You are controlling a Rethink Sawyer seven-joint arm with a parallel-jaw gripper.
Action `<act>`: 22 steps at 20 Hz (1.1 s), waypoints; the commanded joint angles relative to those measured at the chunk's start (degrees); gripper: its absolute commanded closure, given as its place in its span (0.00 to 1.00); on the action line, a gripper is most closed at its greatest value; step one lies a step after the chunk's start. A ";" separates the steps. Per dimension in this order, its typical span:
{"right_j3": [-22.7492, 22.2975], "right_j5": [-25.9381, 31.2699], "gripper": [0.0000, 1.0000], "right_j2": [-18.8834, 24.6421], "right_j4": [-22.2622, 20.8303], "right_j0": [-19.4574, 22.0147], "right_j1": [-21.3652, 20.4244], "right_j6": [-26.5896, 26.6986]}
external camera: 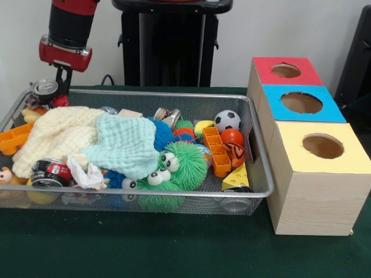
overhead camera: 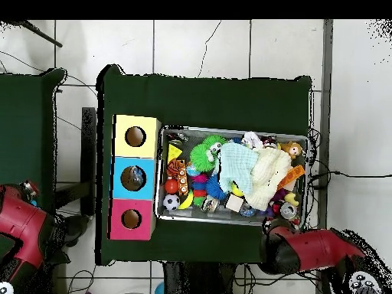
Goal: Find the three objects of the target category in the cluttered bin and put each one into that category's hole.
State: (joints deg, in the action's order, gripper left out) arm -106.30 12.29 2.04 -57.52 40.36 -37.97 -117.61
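My tool [external camera: 62, 78] hangs over the silver wire-mesh bin's [external camera: 260, 152] corner, grip state unclear. No clear crinkly bottles visible; they'd be light, crushable, so pinch mid-body.

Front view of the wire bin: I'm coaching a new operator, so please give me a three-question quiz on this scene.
1. True or false: in the front view, the yellow-topped box stands nearest the camera.
2. What lies over the toys in the bin? A) a mint cloth B) a newspaper C) a wooden lid
3. Fill in: in the front view, the gripper is at the bin's far ____ corner (side of the picture).

Key: 1 true; 2 A; 3 left.
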 commanded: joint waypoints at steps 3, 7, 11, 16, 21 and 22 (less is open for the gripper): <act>-4.39 3.16 1.00 10.76 3.82 4.25 -2.87 6.03; -5.55 6.25 1.00 13.92 5.84 6.81 -4.82 9.20; -6.10 8.22 1.00 16.18 7.14 8.80 -5.81 11.20; -6.54 8.45 0.00 18.21 7.00 10.74 -5.94 11.41; -6.48 8.67 0.00 18.93 5.35 10.81 -5.97 11.42; -6.49 8.78 0.00 19.25 5.11 11.01 -6.09 11.75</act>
State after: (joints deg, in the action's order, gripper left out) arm -111.40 15.09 14.01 -52.44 50.77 -43.47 -117.60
